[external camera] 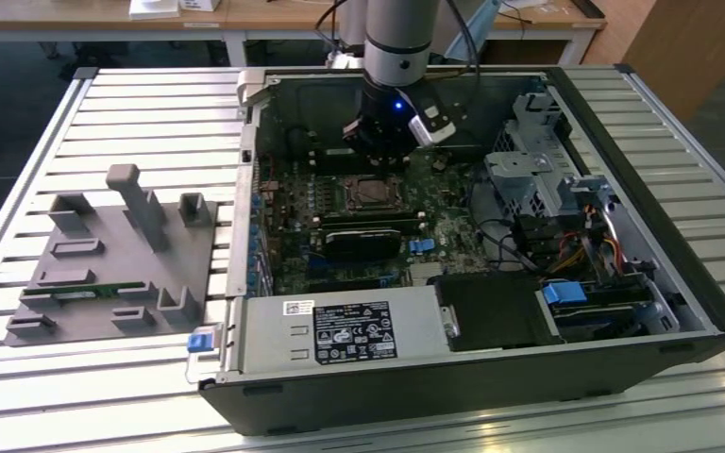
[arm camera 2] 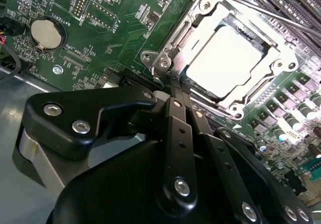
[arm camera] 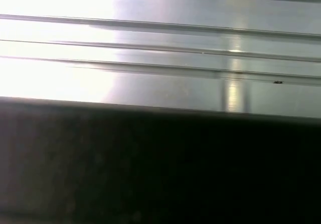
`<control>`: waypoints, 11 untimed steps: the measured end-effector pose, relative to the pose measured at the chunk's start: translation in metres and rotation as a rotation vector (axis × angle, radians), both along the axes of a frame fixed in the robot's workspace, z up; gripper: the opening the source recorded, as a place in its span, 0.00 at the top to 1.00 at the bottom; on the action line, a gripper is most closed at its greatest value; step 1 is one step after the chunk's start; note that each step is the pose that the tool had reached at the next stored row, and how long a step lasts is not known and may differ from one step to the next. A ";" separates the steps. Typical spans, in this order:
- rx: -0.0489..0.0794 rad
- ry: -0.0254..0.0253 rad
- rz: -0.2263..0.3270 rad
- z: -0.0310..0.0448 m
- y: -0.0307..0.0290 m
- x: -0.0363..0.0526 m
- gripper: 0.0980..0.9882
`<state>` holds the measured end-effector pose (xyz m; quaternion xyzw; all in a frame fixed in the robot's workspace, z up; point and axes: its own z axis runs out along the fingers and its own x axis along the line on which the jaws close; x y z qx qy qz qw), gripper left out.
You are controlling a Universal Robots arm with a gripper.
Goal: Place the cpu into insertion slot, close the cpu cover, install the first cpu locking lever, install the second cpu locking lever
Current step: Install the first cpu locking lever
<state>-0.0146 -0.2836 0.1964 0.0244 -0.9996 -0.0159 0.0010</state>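
Observation:
The open computer case [external camera: 615,142] holds the green motherboard [external camera: 294,203]. The insertion slot [external camera: 369,192] sits near its middle. In the second wrist view the cpu [arm camera 2: 228,58] lies in the slot, its silver top shining. The cpu cover [arm camera 2: 271,76], a silver frame, lies flat around it. One thin metal locking lever [arm camera 2: 281,19] runs along the socket's far side. My gripper [arm camera 2: 174,87] is shut with nothing in it, and its black fingers [arm camera 2: 173,133] meet at the socket's corner [arm camera 2: 160,63]. In the exterior view the gripper [external camera: 381,156] hangs just behind the slot.
The black-labelled power supply box [external camera: 350,330] fills the case's front. A drive cage [external camera: 527,175] and cables [external camera: 570,250] crowd the exterior view's right. Black memory slots [external camera: 362,226] lie in front of the socket. A grey fixture block [external camera: 110,255] stands on the slatted table [external camera: 35,170].

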 end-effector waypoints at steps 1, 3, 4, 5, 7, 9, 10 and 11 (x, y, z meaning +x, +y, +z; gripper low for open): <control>0.001 -0.0001 0.000 0.0003 0.0001 0.0000 0.99; 0.003 -0.0008 0.000 0.0025 0.0003 0.0002 0.99; 0.002 -0.0003 0.000 0.0052 0.0001 0.0001 0.99; 0.001 0.0001 0.000 0.0078 0.0000 0.0000 0.99; 0.002 0.0000 0.000 0.0133 0.0000 0.0000 0.99; 0.002 0.0000 0.000 0.0154 0.0000 0.0000 0.99; 0.002 0.0000 0.000 0.0154 0.0000 0.0000 0.99; 0.002 0.0000 0.000 0.0154 -0.0003 0.0000 0.99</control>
